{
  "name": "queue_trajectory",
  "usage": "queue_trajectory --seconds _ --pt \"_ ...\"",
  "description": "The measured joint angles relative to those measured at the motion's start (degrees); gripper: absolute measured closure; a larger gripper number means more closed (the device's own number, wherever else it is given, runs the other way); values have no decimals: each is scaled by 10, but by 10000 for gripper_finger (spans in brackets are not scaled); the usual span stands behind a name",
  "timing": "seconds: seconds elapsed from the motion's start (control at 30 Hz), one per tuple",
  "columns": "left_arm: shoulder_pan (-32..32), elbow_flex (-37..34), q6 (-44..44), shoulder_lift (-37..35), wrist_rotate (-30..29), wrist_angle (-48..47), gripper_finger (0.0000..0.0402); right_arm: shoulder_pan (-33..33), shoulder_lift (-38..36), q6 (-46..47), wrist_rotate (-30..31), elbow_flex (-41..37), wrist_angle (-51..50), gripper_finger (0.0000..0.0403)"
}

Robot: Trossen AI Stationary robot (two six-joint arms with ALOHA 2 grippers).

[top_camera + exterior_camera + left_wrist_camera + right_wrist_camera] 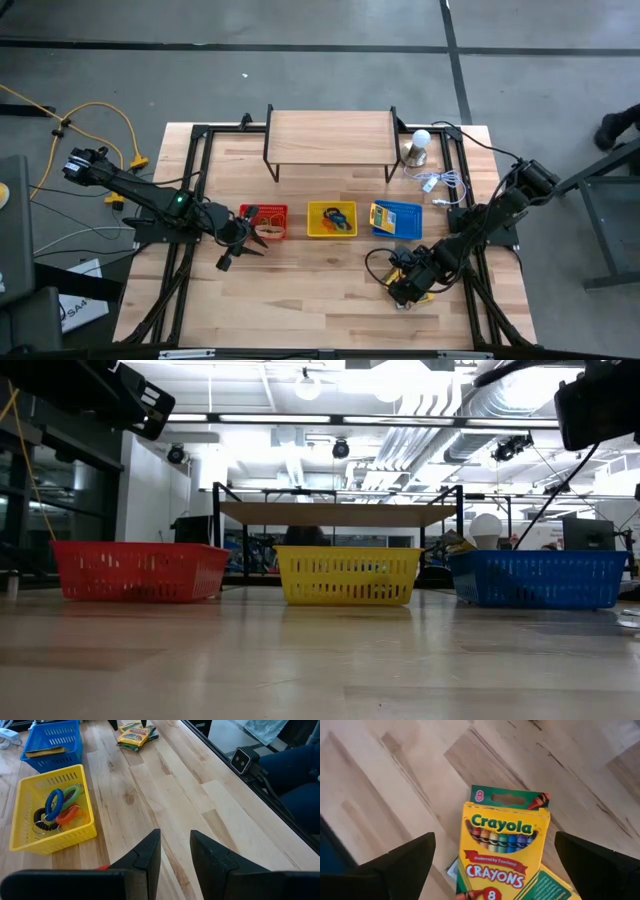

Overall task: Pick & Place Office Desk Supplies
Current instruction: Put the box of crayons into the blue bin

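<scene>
At the table's near right corner, the right gripper (495, 865) hangs directly over the crayon boxes (502, 845), its fingers spread wide to either side of the top box's long axis and touching nothing; the left gripper (175, 852), part open and empty, waits well apart beside the red basket (265, 221), so the right arm is nearer

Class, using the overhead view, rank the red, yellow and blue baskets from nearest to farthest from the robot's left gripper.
1. Red basket, right beside the left gripper.
2. Yellow basket, middle of the row.
3. Blue basket, far end, near the right arm.
</scene>
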Motion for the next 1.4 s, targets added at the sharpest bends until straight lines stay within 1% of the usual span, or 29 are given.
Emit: queue_trajectory --seconds 0.17,0.23,0.3,0.5,0.67,0.8,1.07,1.17,1.4 --pt "0 0 0 0 0 0 302 0 -16 -15 0 -1 1 3" --pt "0 0 0 0 0 0 302 0 -28 -16 0 -13 11 3" --pt "0 0 0 0 0 0 302 0 -41 -12 -1 -35 30 4" --pt "0 0 0 0 0 0 302 -2 -109 -12 -1 -121 148 11" --pt "0 0 0 0 0 0 302 -4 -155 6 -4 -176 177 17" --pt "0 0 0 0 0 0 302 -4 -173 17 -6 -213 215 18" --pt "0 0 0 0 0 0 302 -4 -172 21 -16 -258 299 19" --pt "0 0 0 0 0 0 302 -5 -164 21 -16 -263 313 19" --pt "0 0 0 0 0 0 302 -5 -133 20 -17 -273 382 19"
